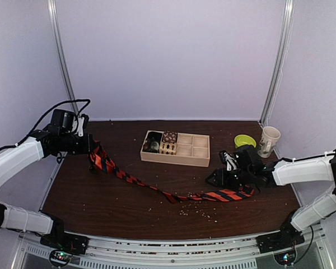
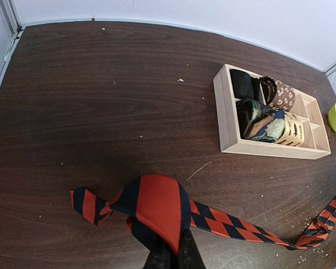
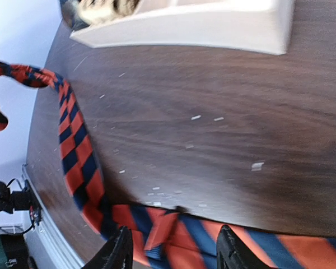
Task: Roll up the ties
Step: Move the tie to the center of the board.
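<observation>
Top external: left end effector [image 1: 92, 148] pinches tie [image 1: 135, 180] by the table [image 1: 95, 199] edge — right end effector [image 1: 214, 179] hovers above it, jaws apart.

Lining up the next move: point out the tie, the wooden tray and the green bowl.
tie [image 2: 157, 204], left wrist view, on its broad folded red stripe
wooden tray [image 1: 176, 160], top view, on its near wall
green bowl [image 1: 245, 140], top view, on its middle
</observation>
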You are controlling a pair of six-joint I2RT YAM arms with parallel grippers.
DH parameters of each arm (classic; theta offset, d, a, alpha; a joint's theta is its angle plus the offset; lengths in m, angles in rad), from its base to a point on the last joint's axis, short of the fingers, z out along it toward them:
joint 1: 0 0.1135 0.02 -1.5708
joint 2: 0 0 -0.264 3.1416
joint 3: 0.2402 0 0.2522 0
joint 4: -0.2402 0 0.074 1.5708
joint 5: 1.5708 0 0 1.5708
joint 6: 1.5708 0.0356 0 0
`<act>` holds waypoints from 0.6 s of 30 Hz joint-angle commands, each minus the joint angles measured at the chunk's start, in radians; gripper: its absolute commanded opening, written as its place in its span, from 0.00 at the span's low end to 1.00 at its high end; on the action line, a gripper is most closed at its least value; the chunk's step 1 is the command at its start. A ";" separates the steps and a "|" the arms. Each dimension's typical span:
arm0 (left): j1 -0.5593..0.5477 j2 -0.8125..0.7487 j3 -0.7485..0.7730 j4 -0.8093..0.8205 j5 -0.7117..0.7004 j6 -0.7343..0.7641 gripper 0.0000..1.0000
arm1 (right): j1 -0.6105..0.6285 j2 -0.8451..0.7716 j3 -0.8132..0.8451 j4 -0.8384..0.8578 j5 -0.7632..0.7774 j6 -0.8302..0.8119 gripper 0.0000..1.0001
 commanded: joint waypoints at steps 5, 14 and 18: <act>-0.002 -0.031 0.021 0.066 0.044 0.005 0.00 | 0.110 0.182 0.003 0.064 0.005 0.125 0.51; -0.002 -0.054 -0.017 0.122 0.098 -0.037 0.00 | -0.017 0.199 -0.200 0.168 -0.007 0.250 0.52; -0.002 -0.041 -0.037 0.169 0.123 -0.102 0.00 | -0.132 0.052 -0.230 0.007 0.080 0.185 0.54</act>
